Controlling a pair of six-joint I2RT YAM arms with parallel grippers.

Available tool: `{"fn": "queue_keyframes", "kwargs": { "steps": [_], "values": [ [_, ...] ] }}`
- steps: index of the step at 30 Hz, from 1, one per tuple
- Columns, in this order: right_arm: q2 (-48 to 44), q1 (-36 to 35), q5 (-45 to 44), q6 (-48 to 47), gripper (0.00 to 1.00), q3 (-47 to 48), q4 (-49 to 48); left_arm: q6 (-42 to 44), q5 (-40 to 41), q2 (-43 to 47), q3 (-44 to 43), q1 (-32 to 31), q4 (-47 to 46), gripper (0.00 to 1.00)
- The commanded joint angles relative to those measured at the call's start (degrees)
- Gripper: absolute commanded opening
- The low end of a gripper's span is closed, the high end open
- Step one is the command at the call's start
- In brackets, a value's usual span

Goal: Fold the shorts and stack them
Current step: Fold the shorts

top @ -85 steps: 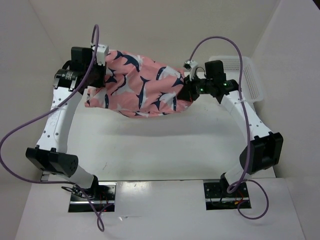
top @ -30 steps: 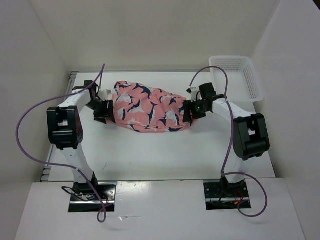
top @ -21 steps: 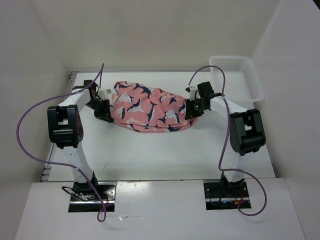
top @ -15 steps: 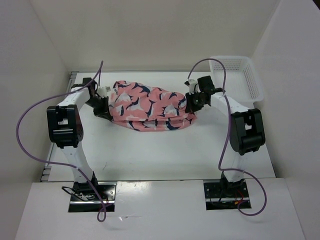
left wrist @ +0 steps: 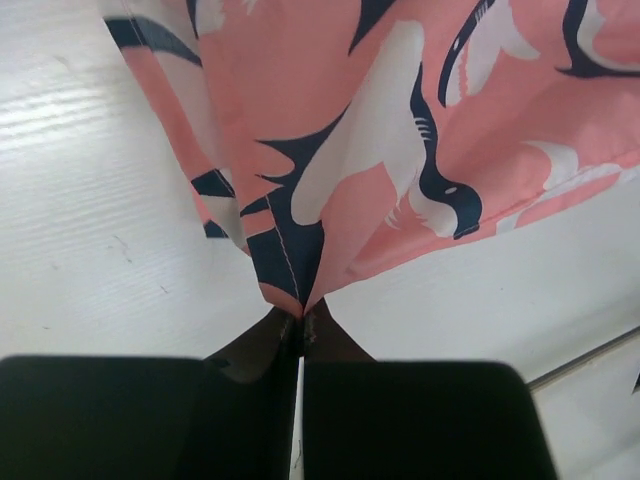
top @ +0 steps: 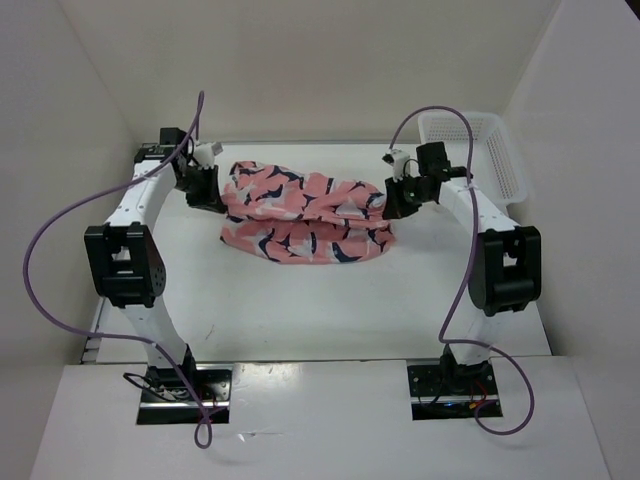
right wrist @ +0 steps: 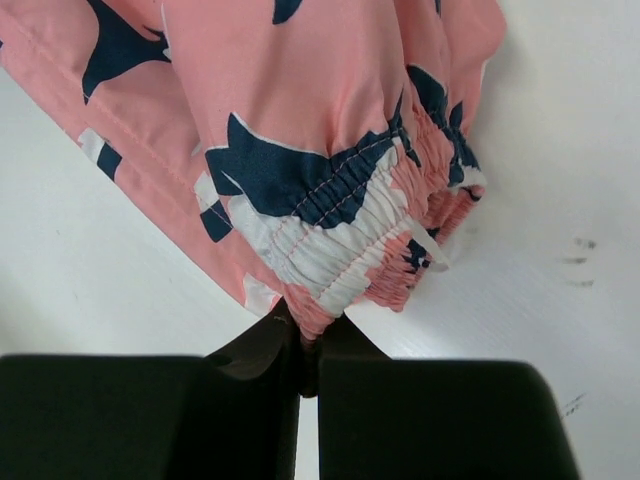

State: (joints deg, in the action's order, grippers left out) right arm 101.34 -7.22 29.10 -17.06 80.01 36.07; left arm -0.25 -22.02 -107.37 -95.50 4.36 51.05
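Gripping the shorts (top: 300, 215), stretched out left of the white basket (top: 470, 118), with both pincers closed tight: left gripper (top: 207, 189) on the hem end farthest from the basket, right gripper (top: 396, 200) on the elastic waistband nearest it

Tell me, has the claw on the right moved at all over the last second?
Yes. The right gripper, shut on the shorts, has shifted toward the back wall and slightly nearer the white basket.
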Motion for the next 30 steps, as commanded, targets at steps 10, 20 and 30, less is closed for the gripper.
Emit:
{"fn": "queue_keyframes", "kwargs": {
  "steps": [10, 20, 30],
  "values": [
    [-1.3, 0.8, -5.5, 0.0, 0.4, -12.3, -3.4, 0.3, 8.0, -1.5, 17.1, -2.8, -5.3, 0.13],
    [-2.2, 0.8, -6.3, 5.9, 0.92, -14.2, -6.1, 0.3, 5.0, 0.6, 15.6, -2.8, -3.2, 0.52],
    [3.5, 0.8, -6.9, 12.4, 0.84, -13.6, -12.1, 0.3, -0.2, -2.7, 14.5, -1.0, -6.0, 0.67]
  ]
}}
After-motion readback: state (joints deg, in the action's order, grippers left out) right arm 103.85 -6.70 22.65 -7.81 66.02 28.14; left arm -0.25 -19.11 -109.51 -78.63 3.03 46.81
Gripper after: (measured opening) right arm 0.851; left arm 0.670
